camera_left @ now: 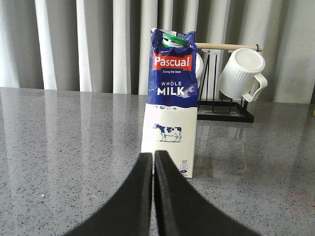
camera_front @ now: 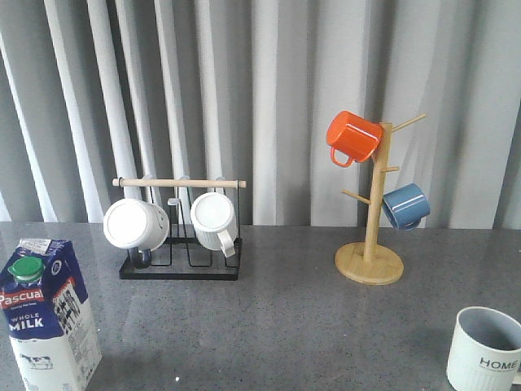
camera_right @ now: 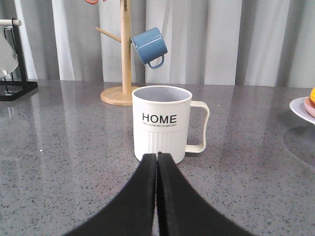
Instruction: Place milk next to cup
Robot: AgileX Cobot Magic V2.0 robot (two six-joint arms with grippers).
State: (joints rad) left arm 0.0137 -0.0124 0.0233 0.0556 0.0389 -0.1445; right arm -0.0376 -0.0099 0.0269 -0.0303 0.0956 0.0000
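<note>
1. The milk (camera_front: 45,314) sits at about 8 o'clock on the worktop (camera_front: 277,318), hard against the near-left corner of the front view. Its base is cut off by the frame edge there, so can't see how close it is to the worktop's edge.
2. The cup (camera_front: 483,350) is way over at about 4 o'clock, near-right corner, well apart from the milk. Its bottom and right side are cropped too, and only "HOME" peeks out.
3. Between them there's a wide bare stretch of grey worktop, nothing standing on it along the near side.
4. Further back: a black rack (camera_front: 181,265) with a wooden bar at roughly 10 o'clock, holding two white mugs (camera_front: 214,221) tipped on their sides. It's just behind and right of the milk, apart from it.
5. At about 2 o'clock a wooden mug tree (camera_front: 372,244) with an orange mug (camera_front: 352,137) and a blue mug (camera_front: 405,205) hanging off it, behind the cup.
6. Left claw (camera_left: 153,156): fingers pressed together, tips just in front of the milk's lower face, not holding anything.
7. Right claw (camera_right: 157,156): also closed tight, tips in front of the cup, raised well above its base; touching or not, can't tell.
8. In the right wrist view a plate (camera_right: 301,107) with something orange on it is cut off at the frame edge, beyond the cup's handle side. Can't make out what's on it.
</note>
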